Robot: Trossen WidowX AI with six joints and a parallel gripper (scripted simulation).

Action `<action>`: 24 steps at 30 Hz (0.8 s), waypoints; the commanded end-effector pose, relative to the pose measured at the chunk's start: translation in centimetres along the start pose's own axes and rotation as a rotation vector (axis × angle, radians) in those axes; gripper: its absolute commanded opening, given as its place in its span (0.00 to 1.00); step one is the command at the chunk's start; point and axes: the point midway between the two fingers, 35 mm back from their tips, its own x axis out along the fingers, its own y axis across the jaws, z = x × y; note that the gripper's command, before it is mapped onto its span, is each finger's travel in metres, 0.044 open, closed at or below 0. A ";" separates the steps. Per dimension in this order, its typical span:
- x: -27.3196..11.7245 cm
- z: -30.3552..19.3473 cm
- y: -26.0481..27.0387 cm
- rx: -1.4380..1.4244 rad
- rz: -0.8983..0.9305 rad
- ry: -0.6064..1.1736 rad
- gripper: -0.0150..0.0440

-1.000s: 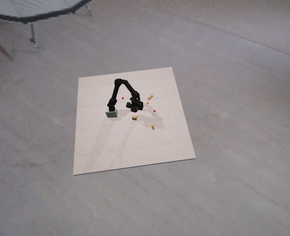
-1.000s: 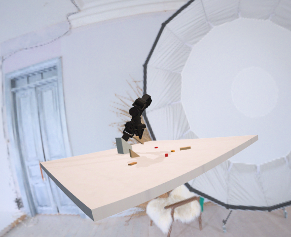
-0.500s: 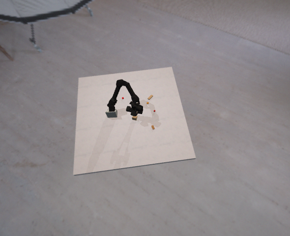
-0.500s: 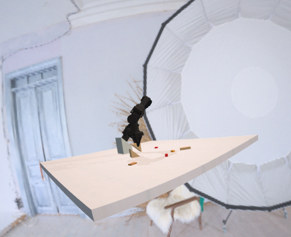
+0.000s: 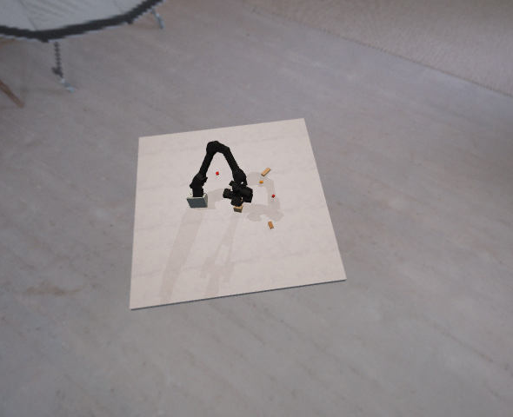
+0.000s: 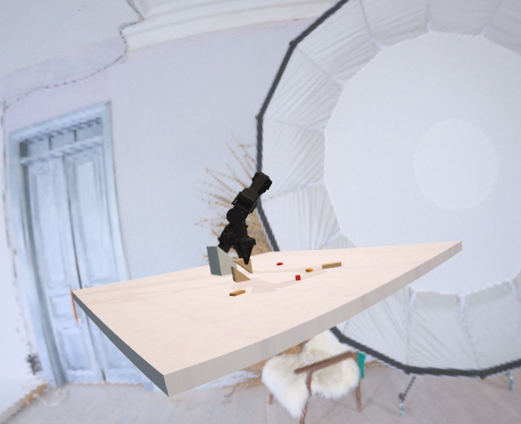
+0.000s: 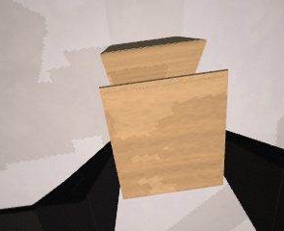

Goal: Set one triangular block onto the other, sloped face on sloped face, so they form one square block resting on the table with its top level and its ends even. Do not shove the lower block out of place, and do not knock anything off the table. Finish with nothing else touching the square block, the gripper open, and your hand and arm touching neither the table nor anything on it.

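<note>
One triangular block (image 5: 237, 209) (image 6: 238, 275) (image 7: 151, 64) stands on the table, upright side toward the grey block at the arm's base, its slope falling away from it in the exterior view. My gripper (image 6: 247, 261) (image 7: 164, 141) is shut on the other triangular block (image 6: 245, 265) (image 7: 166, 144), a finger at each end. The held block has its thin edge down and its slope facing the lower block's slope. It hangs close above and beside the lower block, with a gap visible in the exterior view. In the wrist view it hides part of the lower block. Contact with the table cannot be told.
A grey block (image 5: 197, 201) (image 6: 219, 261) stands at the arm's base. Two red cubes (image 5: 217, 173) (image 5: 273, 195), a small orange block (image 5: 261, 182) (image 6: 308, 269), a long wooden bar (image 5: 265, 171) (image 6: 331, 265) and a short wooden bar (image 5: 270, 225) (image 6: 237, 292) lie around.
</note>
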 end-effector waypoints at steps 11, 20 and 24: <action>0.8 0.3 0.1 0.000 0.002 0.003 0.25; 1.3 0.5 0.1 0.000 0.002 0.003 0.25; 1.6 0.6 0.1 0.000 0.002 0.003 0.25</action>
